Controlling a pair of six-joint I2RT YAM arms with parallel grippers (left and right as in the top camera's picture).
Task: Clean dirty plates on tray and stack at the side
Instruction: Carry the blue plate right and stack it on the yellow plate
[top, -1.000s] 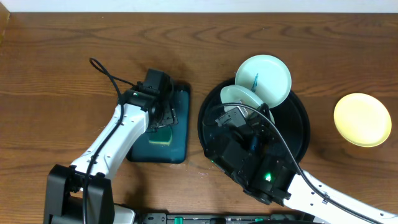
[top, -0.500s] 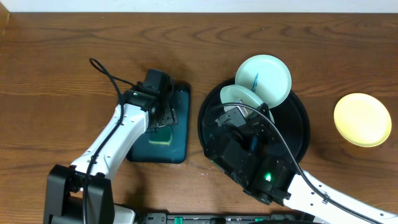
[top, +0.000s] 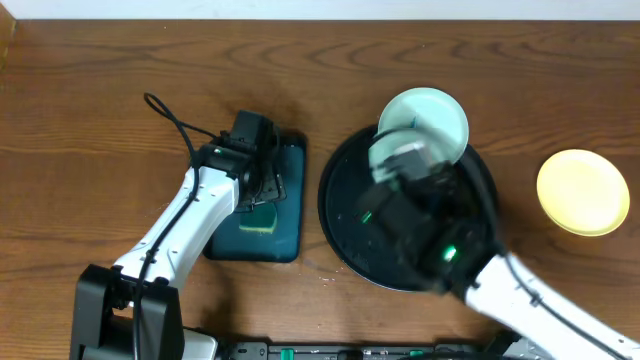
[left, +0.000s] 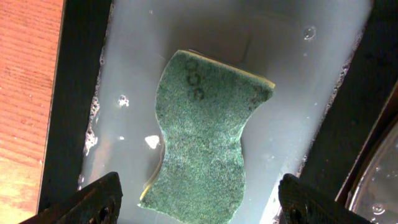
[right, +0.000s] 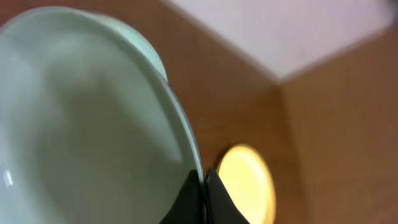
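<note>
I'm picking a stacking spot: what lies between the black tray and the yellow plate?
Nothing but bare wooden table, seen in the overhead view, separates the black tray from the yellow plate.

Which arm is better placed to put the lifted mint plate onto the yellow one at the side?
Right. The right gripper pinches the mint plate by its rim, and the yellow plate lies on that side. The left gripper hangs open over the sponge in the teal tray.
</note>
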